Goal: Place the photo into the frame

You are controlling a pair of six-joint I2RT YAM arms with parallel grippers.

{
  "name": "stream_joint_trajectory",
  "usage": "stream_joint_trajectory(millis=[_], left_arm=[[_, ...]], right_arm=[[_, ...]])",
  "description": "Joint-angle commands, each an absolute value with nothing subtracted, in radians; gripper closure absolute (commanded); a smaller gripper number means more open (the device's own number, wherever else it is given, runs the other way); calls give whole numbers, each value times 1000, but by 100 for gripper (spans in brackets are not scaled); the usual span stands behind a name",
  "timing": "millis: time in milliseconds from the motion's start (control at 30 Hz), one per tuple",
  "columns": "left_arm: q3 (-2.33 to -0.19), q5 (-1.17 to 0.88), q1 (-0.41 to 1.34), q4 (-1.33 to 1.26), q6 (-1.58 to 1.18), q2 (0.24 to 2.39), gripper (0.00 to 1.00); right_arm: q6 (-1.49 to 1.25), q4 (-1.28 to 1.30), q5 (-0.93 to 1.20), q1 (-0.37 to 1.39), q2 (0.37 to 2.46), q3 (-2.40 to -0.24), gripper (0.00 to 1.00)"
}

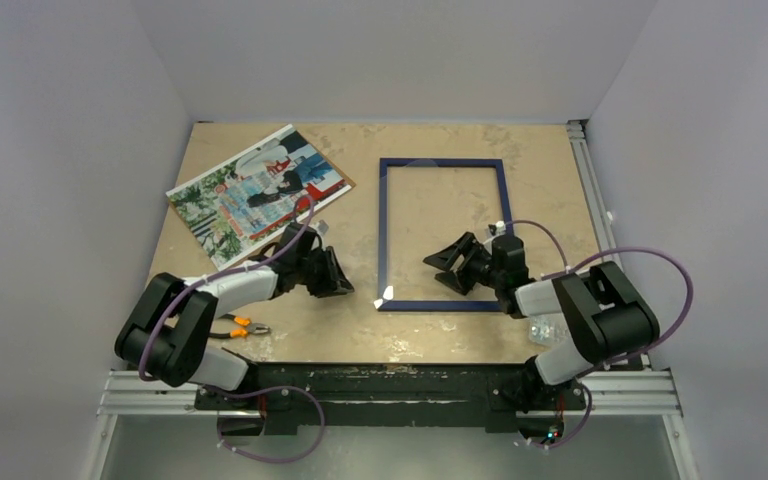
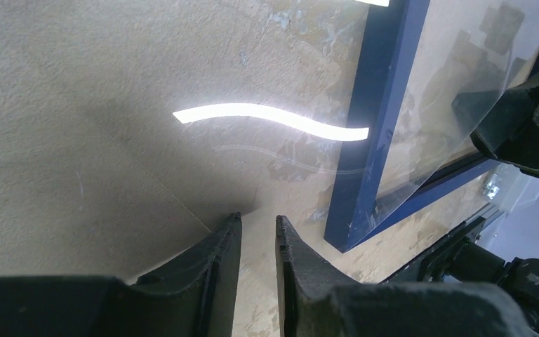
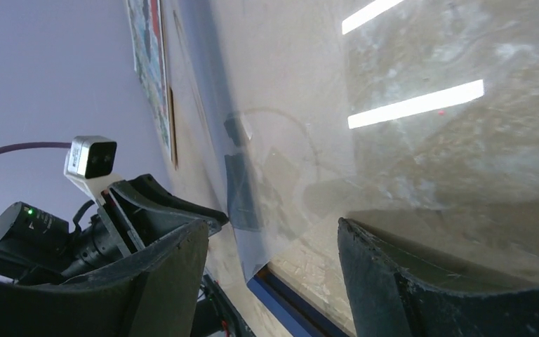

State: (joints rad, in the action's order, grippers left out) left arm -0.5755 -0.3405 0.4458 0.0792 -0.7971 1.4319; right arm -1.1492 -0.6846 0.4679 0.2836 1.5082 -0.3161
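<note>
The photo (image 1: 255, 190) lies face up at the far left of the table, and shows as a thin strip (image 3: 147, 63) in the right wrist view. The dark blue frame (image 1: 443, 235) lies flat mid-table, its rail (image 2: 372, 126) right of my left fingers. Its clear pane (image 3: 407, 175) sits askew, one corner sticking out over the near rail (image 3: 288, 305). My left gripper (image 1: 337, 275) (image 2: 258, 219) rests low on the table left of the frame, jaws a narrow gap apart with nothing between. My right gripper (image 1: 447, 270) (image 3: 272, 223) stands open over the frame's near-left part.
A brown backing board (image 1: 345, 185) lies under the photo. Orange-handled pliers (image 1: 243, 326) lie near the left arm's base. A small clear bag (image 1: 543, 328) sits by the right arm. Grey walls close in the table on three sides.
</note>
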Motion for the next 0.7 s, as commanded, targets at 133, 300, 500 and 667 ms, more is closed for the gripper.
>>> stream_joint_trajectory(millis=[133, 300, 500, 667], left_arm=[[-543, -322, 476, 74, -798, 1474, 77], [-535, -316, 482, 77, -798, 1466, 78], [-534, -317, 487, 77, -799, 1460, 78], [-534, -317, 492, 80, -800, 1452, 78]], right_arm=[[-1325, -1020, 425, 423, 1632, -372, 44], [-1399, -1217, 393, 436, 1656, -338, 56], [-1373, -1186, 375, 437, 1633, -355, 62], [-1367, -1163, 370, 437, 1640, -384, 72]])
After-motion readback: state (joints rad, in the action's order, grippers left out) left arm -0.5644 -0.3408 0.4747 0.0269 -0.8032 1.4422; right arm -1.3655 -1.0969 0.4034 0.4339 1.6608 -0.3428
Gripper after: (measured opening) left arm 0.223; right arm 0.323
